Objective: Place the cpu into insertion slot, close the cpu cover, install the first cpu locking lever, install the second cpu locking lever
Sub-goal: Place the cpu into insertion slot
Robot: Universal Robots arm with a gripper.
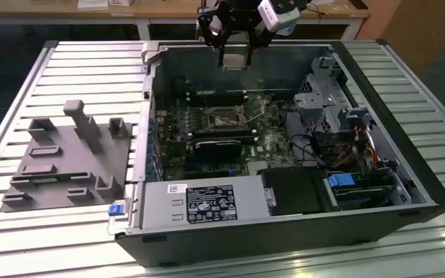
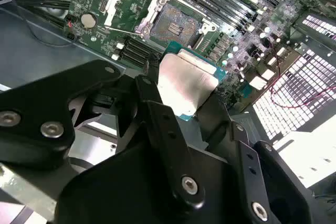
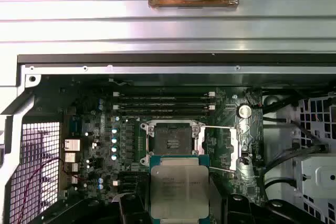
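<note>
The cpu (image 3: 178, 190) is grasped by the claw (image 1: 235, 57) and held above the insertion slot (image 3: 170, 140), beside which the cpu cover (image 2: 128, 4) is swung open

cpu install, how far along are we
Nothing is seated yet. In hand: the gripper is shut on the cpu, holding it above the board inside the open case. The insertion slot is bare, and the cpu cover is open beside it. Seating the chip, closing the cover and both lever steps remain.
</note>
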